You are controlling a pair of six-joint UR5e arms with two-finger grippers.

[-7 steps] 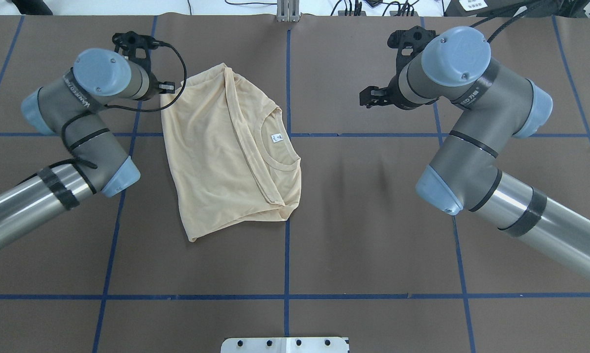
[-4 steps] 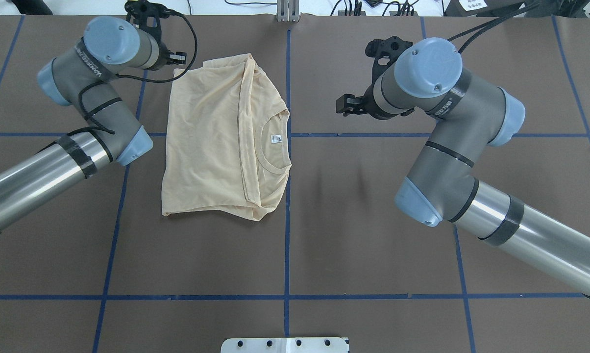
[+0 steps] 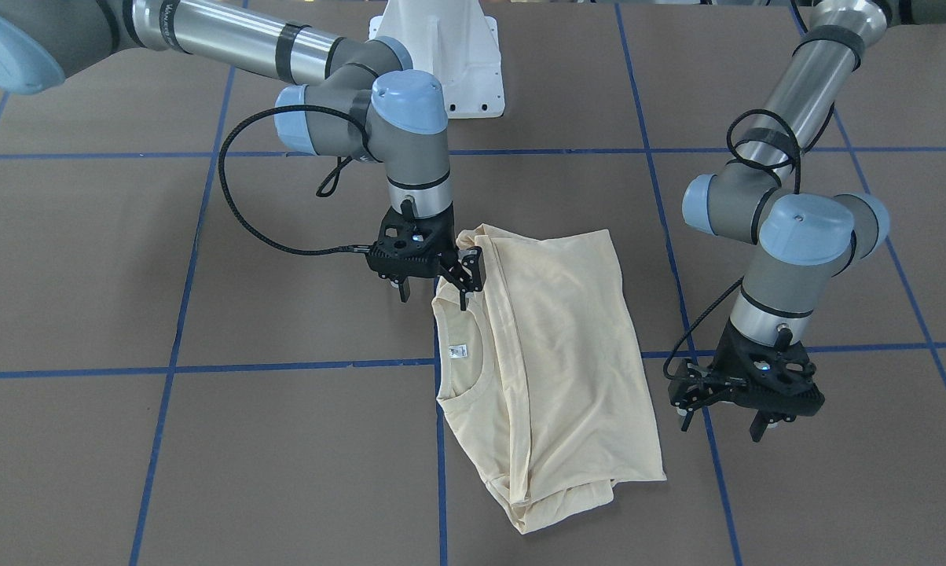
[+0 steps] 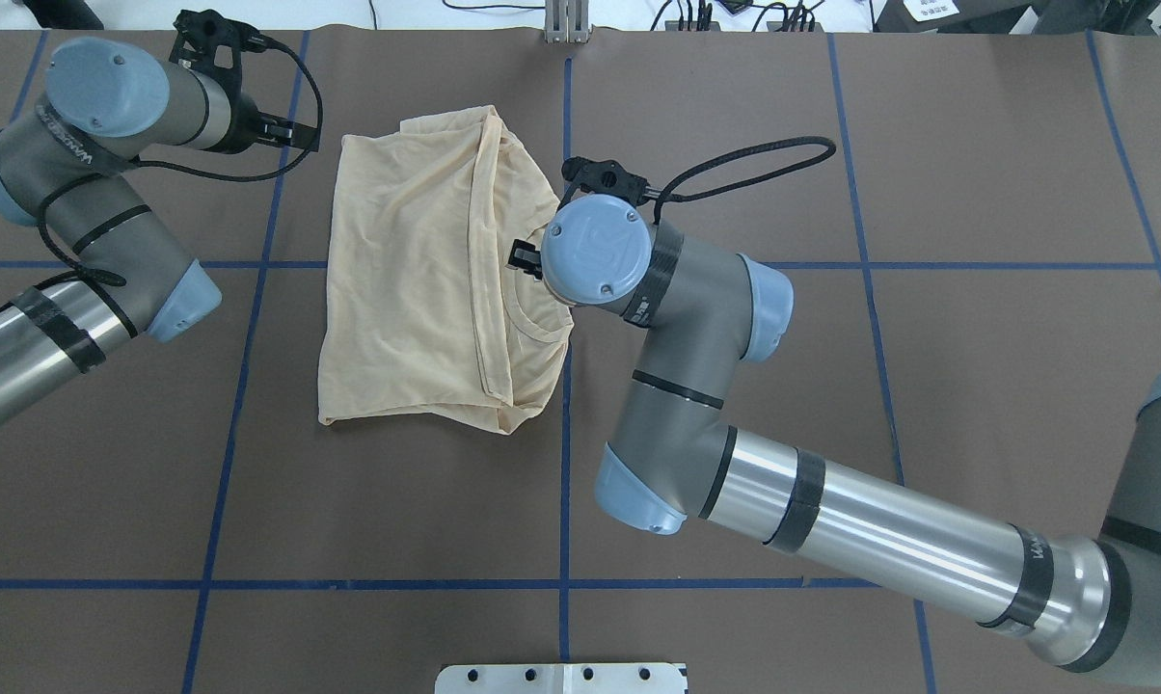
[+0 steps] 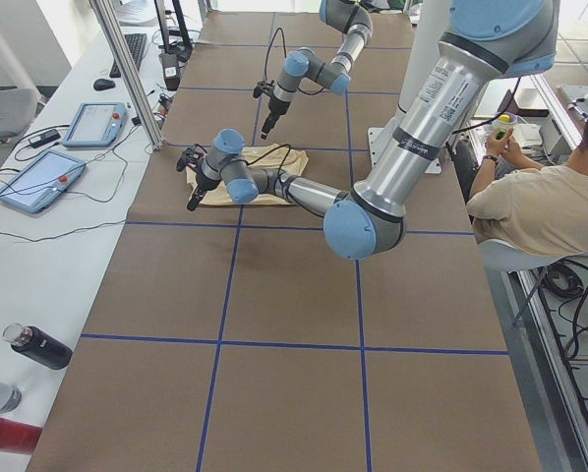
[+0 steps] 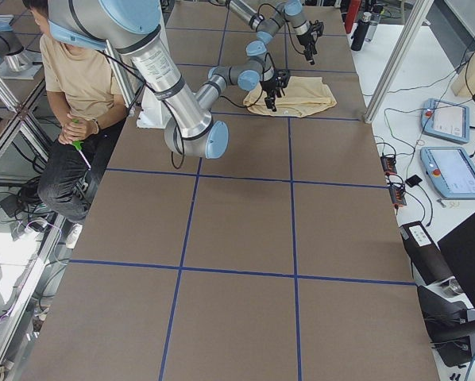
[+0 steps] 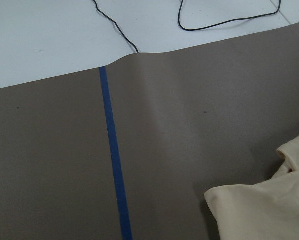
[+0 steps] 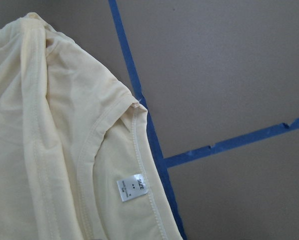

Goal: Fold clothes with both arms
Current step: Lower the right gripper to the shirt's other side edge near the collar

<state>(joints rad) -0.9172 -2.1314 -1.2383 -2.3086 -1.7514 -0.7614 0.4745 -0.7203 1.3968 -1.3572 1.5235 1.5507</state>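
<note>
The pale cream-yellow T-shirt (image 4: 407, 260) (image 3: 559, 354) lies folded into a rough rectangle on the brown table, front side up. Its white neck label (image 3: 459, 350) (image 8: 133, 187) shows inside the ribbed round neck. My right gripper (image 3: 434, 295) hangs open at the shirt's shoulder edge beside the neck, one finger over the cloth. In the overhead view its wrist (image 4: 595, 251) covers it. My left gripper (image 3: 720, 424) (image 4: 291, 130) stands open and empty just off the shirt's opposite far corner. That corner (image 7: 269, 210) shows in the left wrist view.
Blue tape lines (image 4: 563, 482) divide the brown table cover into squares. The white pedestal base (image 3: 441, 55) stands at the robot's edge. A seated person (image 5: 540, 206) is beside the table. Bottles (image 5: 38, 346) and tablets (image 5: 38, 182) lie on the side bench.
The shirt first slid and turned square as the left gripper moved away; that gripper has since drawn off to the left. The right arm swung across to the shirt's neck edge.
</note>
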